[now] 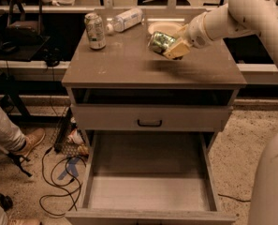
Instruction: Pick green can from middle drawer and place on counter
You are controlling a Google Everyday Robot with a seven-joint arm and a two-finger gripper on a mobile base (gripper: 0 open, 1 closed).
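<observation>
The green can (159, 41) is small, shiny and mottled green. My gripper (170, 46) is opening around the green can, which is tilted on its side, a little above the middle of the counter (129, 67). My pale arm reaches in from the upper right. The middle drawer (150, 178) is pulled wide open below, and its flat pale bottom holds nothing.
A taller whitish-green can (95, 30) stands at the counter's back left. A plastic bottle (125, 19) lies on its side at the back. A pale bowl (163, 28) sits behind the gripper. A shallower drawer front with a black handle (149, 123) is closed. A person's leg and shoe (26, 142) and cables are on the floor at left.
</observation>
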